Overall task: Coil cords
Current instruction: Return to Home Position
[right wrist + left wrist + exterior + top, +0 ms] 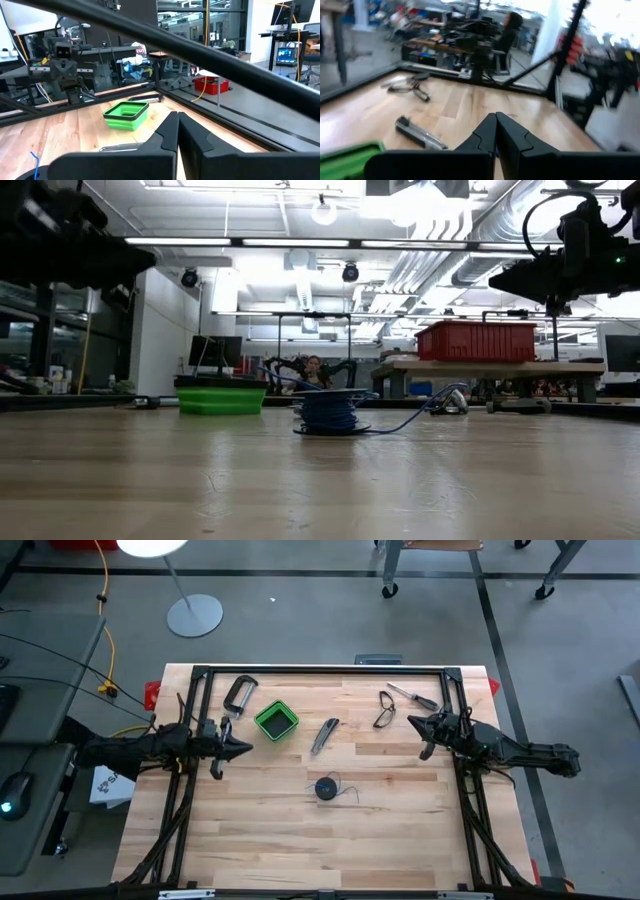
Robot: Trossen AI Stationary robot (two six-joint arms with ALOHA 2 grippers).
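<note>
— Blue-grey wire (330,410), entry one: where is it?
— Wound for the most part on its small dark spool (327,788), which stands near the middle of the wooden worktop (300,840). A loose tail leaves the coil on the right arm's side and lies on the wood. Nothing holds either the wire or the spool.

— Entry two, the arms?
— The left gripper (240,748) is held above the worktop at the left side, just beside the green box (276,721). Its jaws are pressed together with nothing between them. The right gripper (416,723) is held above the right side, near the safety glasses (386,710), with its jaws likewise closed on nothing. Both are well apart from the spool.

— Entry three, the sundries?
— The green box is open-topped and sits toward the far left. A metal clamp (238,694) lies just beyond it, by the far rail. A grey utility knife (324,736) lies flat between the box and the glasses. The safety glasses are toward the far right, and a screwdriver (412,697) lies just beside them, nearer the far right corner.

— The surface?
— Pale wood planks inside a black frame.
</note>
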